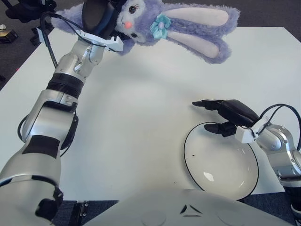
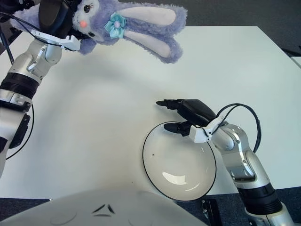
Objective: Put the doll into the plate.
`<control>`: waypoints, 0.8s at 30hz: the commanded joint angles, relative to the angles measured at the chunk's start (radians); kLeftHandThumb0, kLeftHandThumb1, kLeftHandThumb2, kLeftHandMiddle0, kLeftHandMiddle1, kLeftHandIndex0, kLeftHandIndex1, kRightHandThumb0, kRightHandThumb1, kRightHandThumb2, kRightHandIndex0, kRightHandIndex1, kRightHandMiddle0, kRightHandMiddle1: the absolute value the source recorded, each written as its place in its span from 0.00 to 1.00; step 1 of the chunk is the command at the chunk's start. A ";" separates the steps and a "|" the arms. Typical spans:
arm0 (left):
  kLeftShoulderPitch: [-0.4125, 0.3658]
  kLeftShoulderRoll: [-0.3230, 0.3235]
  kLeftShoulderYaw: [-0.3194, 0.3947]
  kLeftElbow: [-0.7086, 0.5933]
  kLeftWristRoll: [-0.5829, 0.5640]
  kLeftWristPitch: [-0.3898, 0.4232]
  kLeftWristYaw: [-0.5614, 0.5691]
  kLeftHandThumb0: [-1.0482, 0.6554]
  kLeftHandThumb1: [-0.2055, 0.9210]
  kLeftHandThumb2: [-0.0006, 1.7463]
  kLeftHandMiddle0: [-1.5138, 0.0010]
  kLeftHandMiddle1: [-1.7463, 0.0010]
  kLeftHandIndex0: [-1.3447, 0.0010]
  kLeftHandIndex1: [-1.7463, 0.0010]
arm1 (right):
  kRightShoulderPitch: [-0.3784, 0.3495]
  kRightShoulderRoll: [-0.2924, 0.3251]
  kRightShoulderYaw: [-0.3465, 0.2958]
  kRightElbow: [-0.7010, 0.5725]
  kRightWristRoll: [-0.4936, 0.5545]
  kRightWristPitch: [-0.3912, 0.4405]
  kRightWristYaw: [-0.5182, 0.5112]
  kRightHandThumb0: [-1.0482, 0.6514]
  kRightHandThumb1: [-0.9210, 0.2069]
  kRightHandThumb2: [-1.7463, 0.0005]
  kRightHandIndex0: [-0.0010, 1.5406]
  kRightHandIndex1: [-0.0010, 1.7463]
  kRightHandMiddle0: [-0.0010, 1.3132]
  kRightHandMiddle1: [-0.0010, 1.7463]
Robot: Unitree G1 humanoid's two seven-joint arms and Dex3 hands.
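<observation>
left hand (image 1: 99,19) closed on doll (image 1: 164,26) at the body/head end, doll held up over far-left part of surface (image 1: 141,117), ears trailing toward the right. plate (image 1: 221,162) near-right, empty, well apart from doll. right hand (image 1: 225,115) at plate's far rim, fingers spread, holding nothing. risks: grip is off-centre, so long ears may swing w/ the carry & drape over the rim; right hand sits near the drop path, poss. collision; doll could knock plate off near edge.
</observation>
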 commanded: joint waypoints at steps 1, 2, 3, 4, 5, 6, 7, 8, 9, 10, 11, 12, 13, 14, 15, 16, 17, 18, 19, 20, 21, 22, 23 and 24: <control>0.008 -0.004 0.018 -0.026 -0.014 0.003 -0.009 0.71 0.51 0.60 0.44 0.00 0.50 0.00 | 0.007 0.004 0.004 -0.004 -0.017 0.015 -0.001 0.26 0.00 0.61 0.35 0.00 0.28 0.01; 0.009 -0.005 0.019 -0.029 -0.015 0.003 -0.012 0.71 0.51 0.60 0.44 0.00 0.50 0.00 | 0.007 0.004 0.005 -0.004 -0.019 0.018 0.000 0.26 0.00 0.61 0.35 0.00 0.28 0.01; 0.010 -0.006 0.020 -0.032 -0.016 0.004 -0.014 0.71 0.51 0.60 0.44 0.00 0.50 0.00 | 0.008 0.005 0.005 -0.005 -0.020 0.020 0.000 0.26 0.00 0.61 0.35 0.00 0.28 0.01; 0.011 -0.007 0.021 -0.036 -0.017 0.004 -0.018 0.71 0.51 0.60 0.44 0.00 0.50 0.00 | 0.007 0.005 0.007 -0.006 -0.022 0.023 0.001 0.26 0.00 0.61 0.35 0.00 0.28 0.01; 0.012 -0.008 0.022 -0.038 -0.018 0.005 -0.021 0.71 0.51 0.60 0.44 0.00 0.50 0.00 | 0.007 0.005 0.007 -0.007 -0.023 0.026 0.002 0.26 0.00 0.61 0.35 0.00 0.28 0.01; 0.012 -0.009 0.023 -0.042 -0.019 0.005 -0.025 0.71 0.51 0.60 0.44 0.00 0.50 0.00 | 0.006 0.005 0.009 -0.007 -0.025 0.030 0.004 0.26 0.00 0.61 0.35 0.00 0.28 0.01; 0.012 -0.010 0.024 -0.044 -0.020 0.005 -0.028 0.71 0.51 0.60 0.44 0.00 0.50 0.00 | 0.005 0.006 0.010 -0.008 -0.027 0.033 0.006 0.27 0.00 0.61 0.35 0.00 0.28 0.01; 0.013 -0.010 0.025 -0.046 -0.021 0.005 -0.031 0.71 0.52 0.60 0.44 0.00 0.50 0.00 | 0.004 0.005 0.011 -0.008 -0.029 0.035 0.007 0.27 0.00 0.61 0.35 0.00 0.28 0.01; 0.013 -0.011 0.026 -0.048 -0.021 0.005 -0.033 0.71 0.52 0.60 0.44 0.00 0.50 0.00 | 0.004 0.005 0.011 -0.008 -0.030 0.037 0.008 0.27 0.00 0.62 0.35 0.00 0.28 0.01; 0.014 -0.012 0.027 -0.051 -0.022 0.005 -0.036 0.71 0.52 0.59 0.44 0.00 0.50 0.00 | 0.004 0.005 0.013 -0.009 -0.032 0.040 0.011 0.27 0.00 0.62 0.35 0.00 0.28 0.01; 0.014 -0.013 0.028 -0.052 -0.023 0.005 -0.039 0.71 0.52 0.59 0.44 0.00 0.50 0.00 | 0.004 0.004 0.014 -0.009 -0.033 0.042 0.013 0.27 0.00 0.62 0.35 0.00 0.28 0.01; 0.015 -0.013 0.029 -0.054 -0.024 0.006 -0.041 0.71 0.52 0.59 0.44 0.00 0.50 0.00 | 0.003 0.003 0.016 -0.010 -0.034 0.046 0.015 0.27 0.00 0.62 0.35 0.00 0.28 0.01; 0.015 -0.014 0.030 -0.056 -0.024 0.006 -0.043 0.71 0.52 0.59 0.44 0.00 0.50 0.00 | 0.003 0.003 0.017 -0.011 -0.035 0.049 0.016 0.27 0.00 0.62 0.34 0.00 0.28 0.01; 0.016 -0.015 0.031 -0.059 -0.024 0.007 -0.045 0.71 0.52 0.59 0.44 0.00 0.50 0.00 | 0.004 0.003 0.018 -0.012 -0.036 0.053 0.018 0.27 0.00 0.62 0.34 0.00 0.28 0.01; 0.017 -0.016 0.032 -0.061 -0.024 0.008 -0.046 0.71 0.52 0.59 0.44 0.00 0.50 0.00 | 0.005 0.003 0.020 -0.013 -0.037 0.057 0.020 0.27 0.00 0.62 0.34 0.00 0.28 0.01; 0.017 -0.016 0.032 -0.062 -0.024 0.009 -0.048 0.71 0.52 0.59 0.44 0.00 0.50 0.00 | 0.005 0.002 0.021 -0.014 -0.038 0.061 0.021 0.27 0.00 0.62 0.34 0.00 0.28 0.01; 0.018 -0.017 0.033 -0.063 -0.024 0.010 -0.049 0.71 0.52 0.59 0.44 0.00 0.50 0.00 | 0.005 0.002 0.022 -0.015 -0.038 0.064 0.022 0.27 0.00 0.62 0.34 0.00 0.28 0.01; 0.018 -0.017 0.033 -0.064 -0.023 0.010 -0.049 0.71 0.52 0.59 0.44 0.00 0.50 0.00 | 0.005 0.002 0.023 -0.016 -0.038 0.066 0.022 0.27 0.00 0.62 0.34 0.00 0.28 0.01; 0.018 -0.018 0.034 -0.065 -0.023 0.011 -0.050 0.71 0.52 0.59 0.44 0.00 0.50 0.00 | 0.005 0.001 0.024 -0.016 -0.038 0.068 0.022 0.27 0.00 0.62 0.34 0.00 0.28 0.01; 0.019 -0.018 0.035 -0.066 -0.023 0.011 -0.051 0.71 0.52 0.59 0.44 0.00 0.50 0.00 | 0.005 0.001 0.024 -0.017 -0.038 0.069 0.022 0.27 0.00 0.63 0.34 0.00 0.28 0.01; 0.019 -0.018 0.035 -0.066 -0.023 0.011 -0.052 0.71 0.52 0.59 0.44 0.00 0.50 0.00 | 0.005 0.000 0.025 -0.017 -0.038 0.070 0.021 0.27 0.00 0.63 0.34 0.00 0.28 0.01; 0.019 -0.018 0.035 -0.067 -0.023 0.011 -0.052 0.71 0.52 0.59 0.44 0.00 0.50 0.00 | 0.005 0.000 0.025 -0.018 -0.038 0.071 0.021 0.27 0.00 0.63 0.34 0.00 0.28 0.01; 0.019 -0.018 0.036 -0.067 -0.023 0.012 -0.052 0.70 0.52 0.59 0.44 0.00 0.50 0.00 | 0.005 -0.001 0.026 -0.018 -0.038 0.072 0.021 0.27 0.00 0.63 0.34 0.00 0.28 0.01; 0.020 -0.018 0.036 -0.068 -0.023 0.012 -0.053 0.70 0.52 0.59 0.44 0.00 0.50 0.00 | 0.005 -0.001 0.026 -0.018 -0.038 0.072 0.021 0.27 0.00 0.63 0.34 0.00 0.28 0.01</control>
